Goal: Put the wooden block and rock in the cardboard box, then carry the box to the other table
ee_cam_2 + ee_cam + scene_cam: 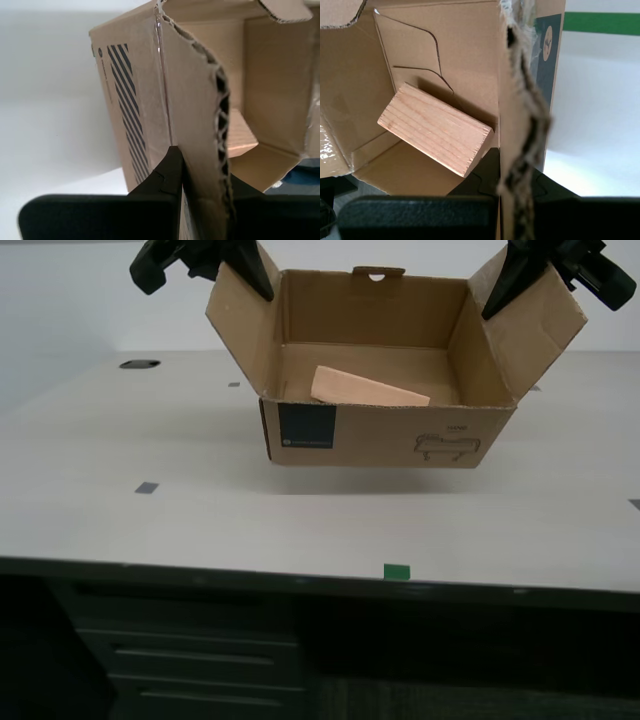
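Observation:
The cardboard box (pixel 385 435) stands open, and its shadow on the smooth beige table (pixel 150 440) suggests it hangs just above it. The wooden block (pixel 365 390) lies slanted on the box floor; it also shows in the first wrist view as the wooden block (pixel 435 129). My first gripper (pixel 255 280) (pixel 515 170) is shut on the side flap (pixel 520 100) at the exterior view's left. My second gripper (pixel 500 300) (pixel 205 170) is shut on the opposite flap (pixel 195 100). No rock shows in any view. The other table is out of view.
Grey tape squares (pixel 147 487) (pixel 233 384) mark the tabletop, and a green tape mark (pixel 396 571) sits at its front edge. A dark round grommet (pixel 139 364) lies at the exterior view's far left. Dark drawers (pixel 190 655) sit below the table.

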{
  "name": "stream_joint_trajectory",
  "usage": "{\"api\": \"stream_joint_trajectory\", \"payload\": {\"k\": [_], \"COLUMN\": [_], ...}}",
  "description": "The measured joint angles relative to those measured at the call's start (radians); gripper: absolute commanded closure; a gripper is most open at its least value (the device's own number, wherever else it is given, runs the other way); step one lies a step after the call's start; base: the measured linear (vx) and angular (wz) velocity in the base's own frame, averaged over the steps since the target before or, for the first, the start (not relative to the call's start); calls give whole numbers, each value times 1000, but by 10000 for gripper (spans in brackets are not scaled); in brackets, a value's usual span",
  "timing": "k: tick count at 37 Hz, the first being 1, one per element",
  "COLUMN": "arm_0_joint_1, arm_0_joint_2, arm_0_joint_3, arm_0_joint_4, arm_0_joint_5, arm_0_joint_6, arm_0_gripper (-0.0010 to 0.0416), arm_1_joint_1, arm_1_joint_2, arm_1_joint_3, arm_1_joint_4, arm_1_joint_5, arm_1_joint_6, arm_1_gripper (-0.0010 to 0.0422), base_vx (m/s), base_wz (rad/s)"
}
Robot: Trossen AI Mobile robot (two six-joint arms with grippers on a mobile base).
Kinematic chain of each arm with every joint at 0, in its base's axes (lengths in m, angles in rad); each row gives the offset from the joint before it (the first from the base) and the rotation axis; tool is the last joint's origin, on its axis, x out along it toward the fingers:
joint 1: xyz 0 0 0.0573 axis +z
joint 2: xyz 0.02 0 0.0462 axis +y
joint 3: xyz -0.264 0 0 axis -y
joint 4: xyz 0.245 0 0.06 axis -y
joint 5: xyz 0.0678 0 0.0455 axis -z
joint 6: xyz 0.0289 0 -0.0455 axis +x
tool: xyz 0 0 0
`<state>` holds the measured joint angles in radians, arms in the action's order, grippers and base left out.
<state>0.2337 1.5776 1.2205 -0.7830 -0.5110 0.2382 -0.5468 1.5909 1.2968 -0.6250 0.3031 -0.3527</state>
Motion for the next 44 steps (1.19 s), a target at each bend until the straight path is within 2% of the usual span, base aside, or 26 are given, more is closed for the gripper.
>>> {"api": "stream_joint_trajectory", "payload": {"k": [3,7,10,14,26,35,44], "arm_0_joint_1": [1,2,2,2,3,2,2], "arm_0_joint_2": [0,0,-4,-19,-28,-29,-29], "arm_0_joint_3": [0,9,9,7,7,8,8], "arm_0_joint_4": [16,20,11,5,-4,-25,-47], "arm_0_joint_5": [2,2,2,3,5,6,6], "arm_0_joint_6": [6,21,45,60,61,56,50], "arm_0_gripper": [407,407,407,407,406,406,407], "arm_1_joint_1": [5,7,7,7,6,5,5], "arm_1_joint_2": [0,0,0,0,0,0,0], "arm_1_joint_3": [-1,-3,-7,-7,-7,-7,-7], "arm_1_joint_4": [18,23,19,13,13,13,11], "arm_1_joint_5": [14,13,14,40,55,49,48], "arm_1_joint_6": [2,3,3,2,-17,-87,-107], "arm_1_gripper": [414,414,414,414,414,414,414], "base_vx": [-166,-171,-173,-167,-145,-126,-122], "base_wz": [79,65,50,18,-28,-23,62]}}
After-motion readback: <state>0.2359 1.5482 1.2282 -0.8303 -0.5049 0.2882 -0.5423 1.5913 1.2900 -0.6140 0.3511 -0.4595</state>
